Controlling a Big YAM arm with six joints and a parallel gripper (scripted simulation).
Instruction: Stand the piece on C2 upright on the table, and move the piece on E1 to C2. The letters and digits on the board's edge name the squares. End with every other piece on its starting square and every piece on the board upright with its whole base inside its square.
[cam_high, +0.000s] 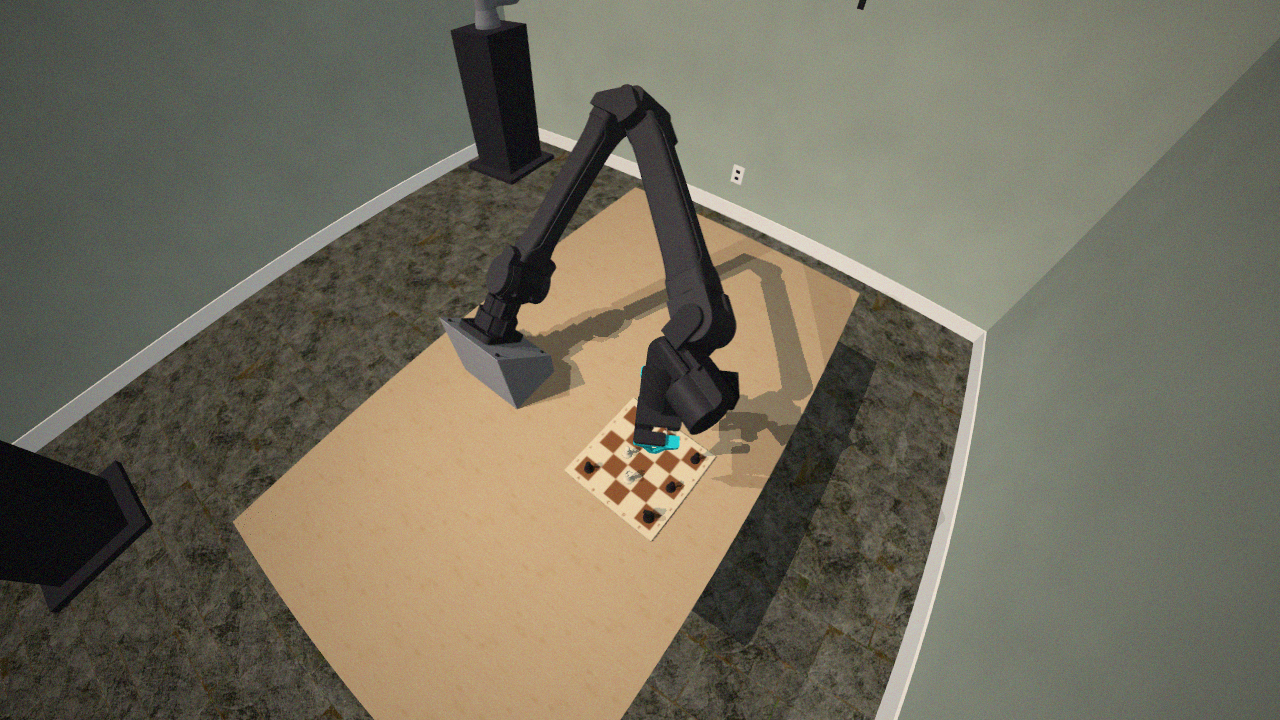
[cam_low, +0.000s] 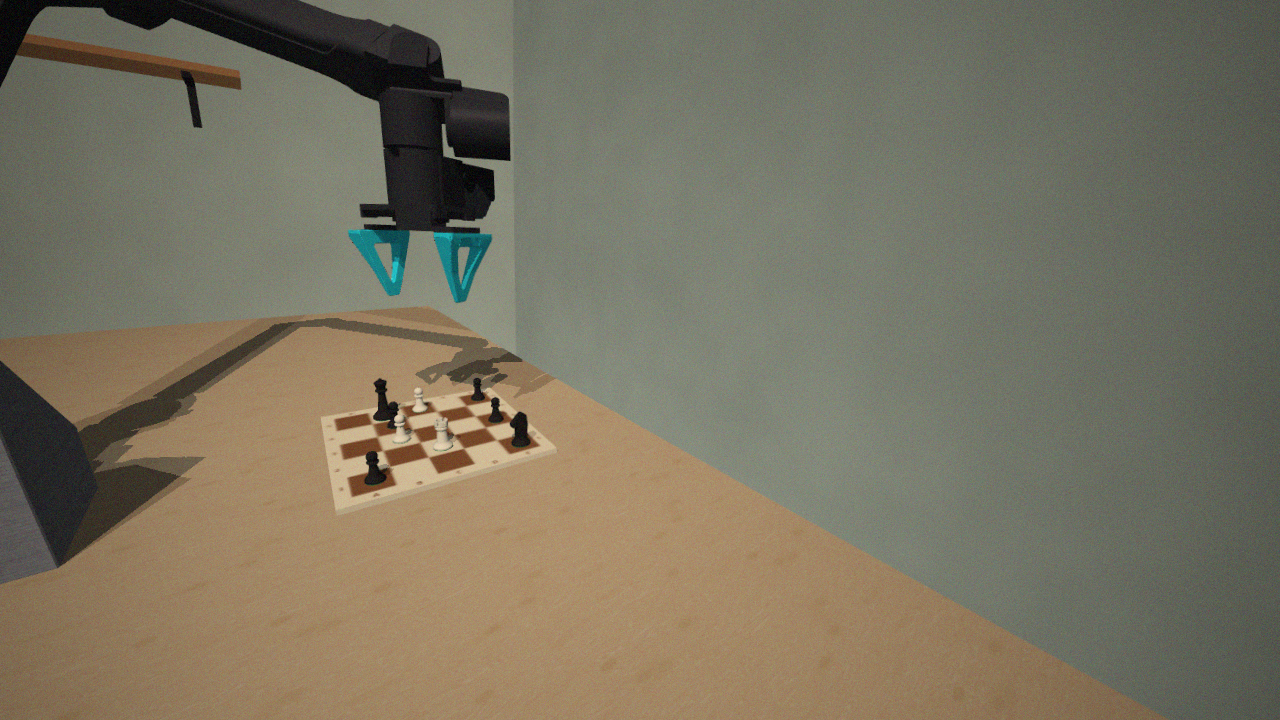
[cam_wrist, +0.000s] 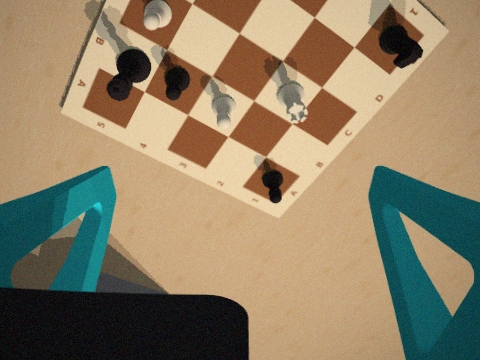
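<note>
Black arm (cam_high: 666, 197) (cam_low: 313, 40), grey wedge base (cam_high: 496, 365) (cam_low: 35, 483), teal jaws

Cream-and-brown square chessboard (cam_high: 613, 505) (cam_low: 438, 479) (cam_wrist: 232, 190) on tan tabletop (cam_high: 447, 537) (cam_low: 626, 582) (cam_wrist: 300, 280) — below and ahead of claw (cam_high: 653, 420) (cam_low: 426, 298) (cam_wrist: 242, 172), wrist view. Small black round-headed pawn (cam_high: 588, 467) (cam_low: 373, 468) (cam_wrist: 272, 180) on A1, nearest claw. White crenellated rook (cam_high: 633, 476) (cam_low: 442, 434) (cam_wrist: 291, 97) on C2, beyond it. Black horse-headed knight (cam_high: 648, 516) (cam_low: 520, 429) (cam_wrist: 395, 41) on E1 — farther ahead, right. Tall black piece (cam_low: 382, 400) (cam_wrist: 132, 66) on B5, ahead-left.
</note>
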